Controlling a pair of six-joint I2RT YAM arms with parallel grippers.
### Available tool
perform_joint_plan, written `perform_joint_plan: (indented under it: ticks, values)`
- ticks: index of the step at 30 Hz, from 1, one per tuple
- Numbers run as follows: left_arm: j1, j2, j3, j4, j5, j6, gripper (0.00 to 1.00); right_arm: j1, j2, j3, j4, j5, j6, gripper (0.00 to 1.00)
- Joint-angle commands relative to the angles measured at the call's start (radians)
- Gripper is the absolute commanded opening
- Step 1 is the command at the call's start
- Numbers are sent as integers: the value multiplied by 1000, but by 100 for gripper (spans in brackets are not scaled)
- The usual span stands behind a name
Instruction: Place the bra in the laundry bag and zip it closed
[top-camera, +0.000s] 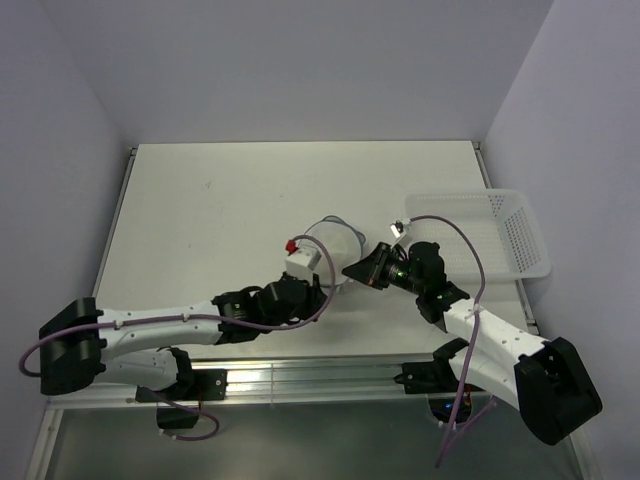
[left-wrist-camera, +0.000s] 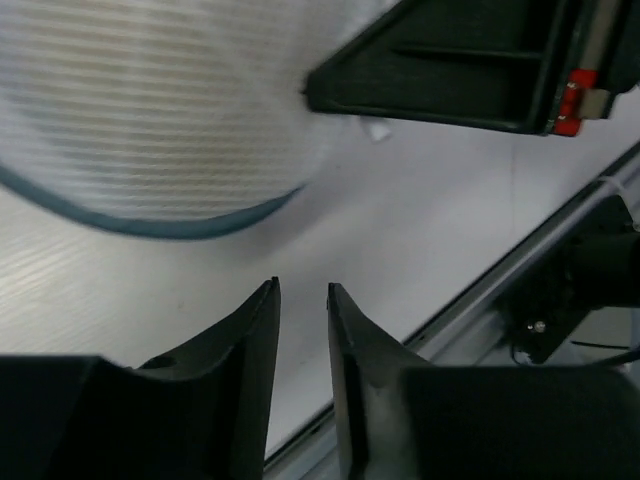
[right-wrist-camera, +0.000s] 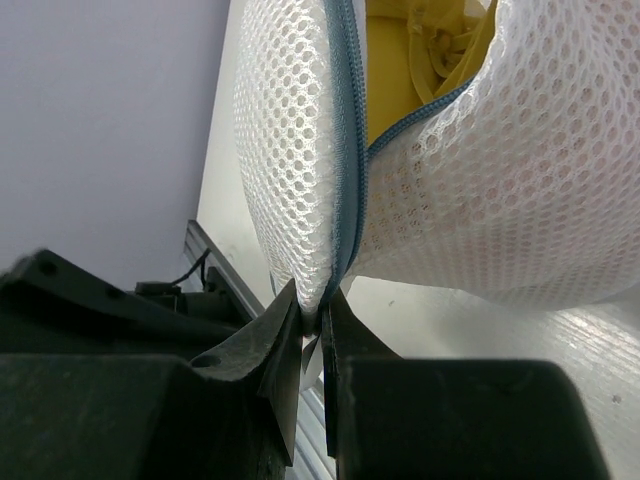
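Observation:
The laundry bag (top-camera: 335, 243) is a round white mesh pouch with a blue zip rim, lying mid-table. In the right wrist view the laundry bag (right-wrist-camera: 300, 130) is partly unzipped, and the yellow bra (right-wrist-camera: 420, 55) shows inside through the gap. My right gripper (right-wrist-camera: 318, 302) is shut on the bag's rim at the end of the zip; in the top view the right gripper (top-camera: 358, 268) is at the bag's right edge. My left gripper (left-wrist-camera: 302, 290) has its jaws slightly apart and empty, just short of the bag (left-wrist-camera: 150, 120). In the top view the left gripper (top-camera: 318, 285) is at the bag's near side.
A white plastic lattice basket (top-camera: 520, 235) stands at the table's right edge. The metal rail (top-camera: 300, 380) runs along the near edge below both arms. The right gripper's finger (left-wrist-camera: 450, 60) shows above the bag in the left wrist view.

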Motion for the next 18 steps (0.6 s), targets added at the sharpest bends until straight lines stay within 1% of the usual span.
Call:
perform_joint_plan:
  ticks: [1,2,4,6,9,11,14,18]
  values:
    - [-23,89,82,126,95,48,35,-7,-7,26,76,18,37,0]
    - [-22,107,105,137,95,51,40,-7,-19,25,75,19,40,0]
    - [-22,176,131,152,74,55,46,-7,-32,22,70,27,49,0]
    - [-19,219,159,183,57,54,46,-7,-52,20,70,33,57,0]
    - [-17,299,191,178,-27,34,43,-7,-70,23,61,39,64,0]
    - [-14,307,178,178,-104,14,44,-7,-78,22,69,32,70,0]
    - [-13,307,167,181,-159,3,45,-9,-82,20,75,32,83,0]
    - [-13,295,150,183,-183,2,46,-9,-73,28,70,30,81,0]
